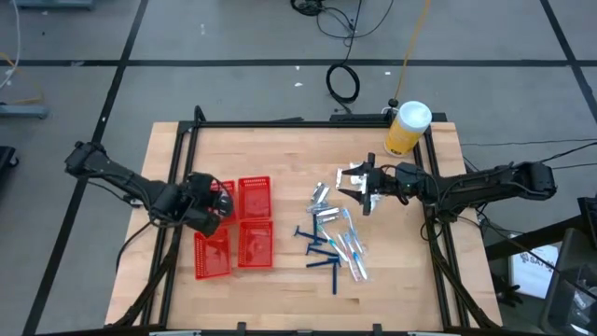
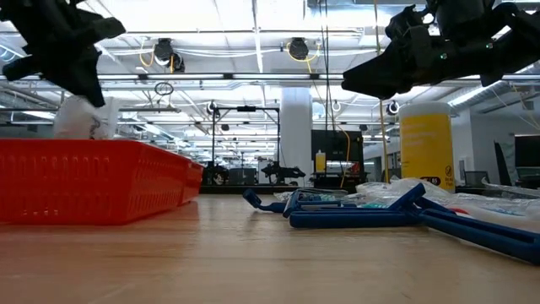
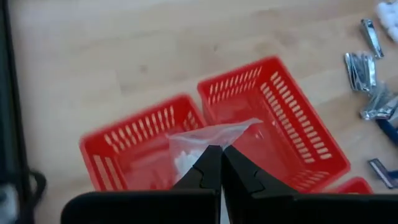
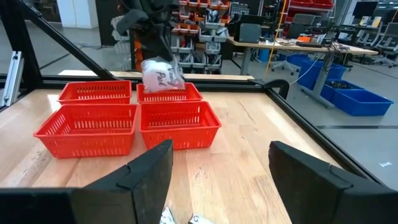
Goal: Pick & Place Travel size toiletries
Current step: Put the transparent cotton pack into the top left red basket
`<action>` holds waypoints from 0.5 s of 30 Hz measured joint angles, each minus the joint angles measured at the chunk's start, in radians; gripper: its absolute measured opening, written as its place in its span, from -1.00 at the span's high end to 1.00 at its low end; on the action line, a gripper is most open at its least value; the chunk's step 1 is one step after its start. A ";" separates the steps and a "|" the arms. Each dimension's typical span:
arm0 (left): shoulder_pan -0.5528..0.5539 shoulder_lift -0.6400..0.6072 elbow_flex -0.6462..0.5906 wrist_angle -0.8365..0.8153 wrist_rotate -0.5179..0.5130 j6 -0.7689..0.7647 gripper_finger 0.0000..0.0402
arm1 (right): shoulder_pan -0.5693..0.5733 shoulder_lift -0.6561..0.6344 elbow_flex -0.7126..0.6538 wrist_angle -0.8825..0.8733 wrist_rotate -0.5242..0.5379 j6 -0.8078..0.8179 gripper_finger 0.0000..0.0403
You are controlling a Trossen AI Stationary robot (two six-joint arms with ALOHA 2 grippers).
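White packet [image 4: 160, 76] hanging, long axis vertical (left tool [image 4: 152, 37] above)

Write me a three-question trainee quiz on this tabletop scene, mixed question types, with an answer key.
1. True or false: the left gripper is shut on a clear packet.
2. Multiple choice: the packet hangs over A) the yellow jar, B) the red baskets, C) the bare table.
3. Fill in: the right gripper is ___ above the loose toiletries.

Key: 1 true. 2 B. 3 open.
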 joint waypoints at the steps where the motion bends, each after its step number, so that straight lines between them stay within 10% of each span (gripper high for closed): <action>1: 0.000 0.000 0.000 0.000 0.017 -0.008 1.00 | 0.000 0.000 0.000 0.000 0.000 0.000 -0.26; 7: 0.001 0.017 0.000 -0.046 0.078 0.022 0.85 | 0.000 0.000 0.000 0.000 0.000 0.000 -0.26; 15: 0.047 0.080 0.000 -0.180 0.045 -0.048 0.16 | 0.000 0.000 0.000 0.000 0.000 0.000 -0.26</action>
